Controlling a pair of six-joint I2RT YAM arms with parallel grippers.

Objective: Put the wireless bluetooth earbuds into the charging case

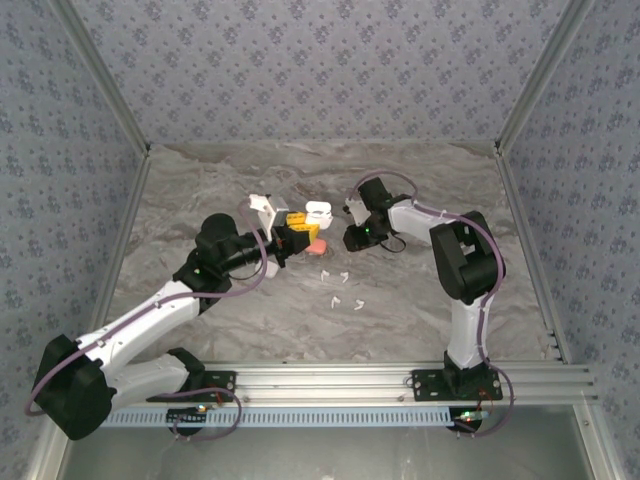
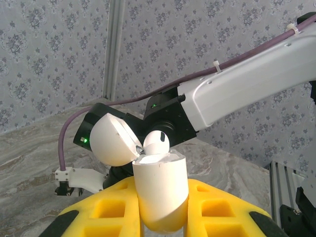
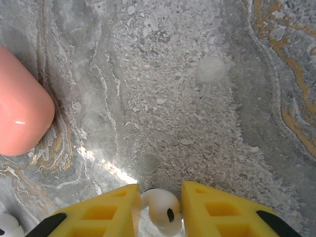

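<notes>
Mid-insertion: the right hand (image 3: 159, 195) is clenched on one white earbud (image 3: 160, 211). The left hand (image 2: 160, 212) grips the open white charging case (image 2: 160, 190), one seated earbud (image 2: 156, 142) at its mouth (lid tipped left). Next, I judge: bring the held bud stem-down to the free slot. From above, four loose earbuds (image 1: 335, 297) lie low-centre on the counter (image 1: 200, 180), with one coral case (image 1: 313, 245).

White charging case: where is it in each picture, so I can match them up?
Top external: white charging case at centre, in the left gripper's yellow jaws.
Left wrist: bottom centre, lid open.
Right wrist: an earbud in its jaws, coral case at left.
Shared landmark: the marbled table.
</notes>
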